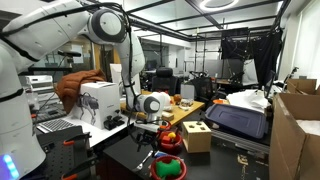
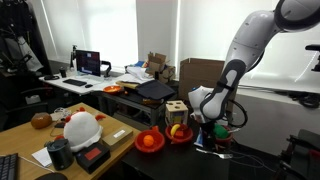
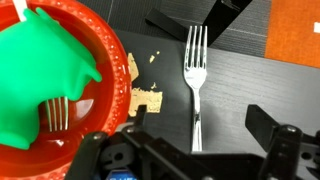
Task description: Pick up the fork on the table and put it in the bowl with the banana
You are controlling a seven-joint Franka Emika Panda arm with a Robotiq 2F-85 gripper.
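Note:
The silvery fork (image 3: 196, 75) lies on the black table (image 3: 250, 80), tines pointing away, its handle running down between my fingers. My gripper (image 3: 200, 128) is open and hangs low over the handle, one finger on each side, not touching it. In both exterior views the gripper (image 2: 212, 133) (image 1: 150, 124) points down at the table by the bowls, and the fork is small but visible. A red bowl with the yellow banana piece (image 2: 180, 133) stands just beside the gripper.
A red bowl with green contents (image 3: 60, 90) and a second fork in it sits close on the left of the fork. Crumbs or torn tape (image 3: 147, 98) lie between them. Another red bowl with orange pieces (image 2: 150, 142) and a wooden cube (image 2: 175, 108) stand nearby.

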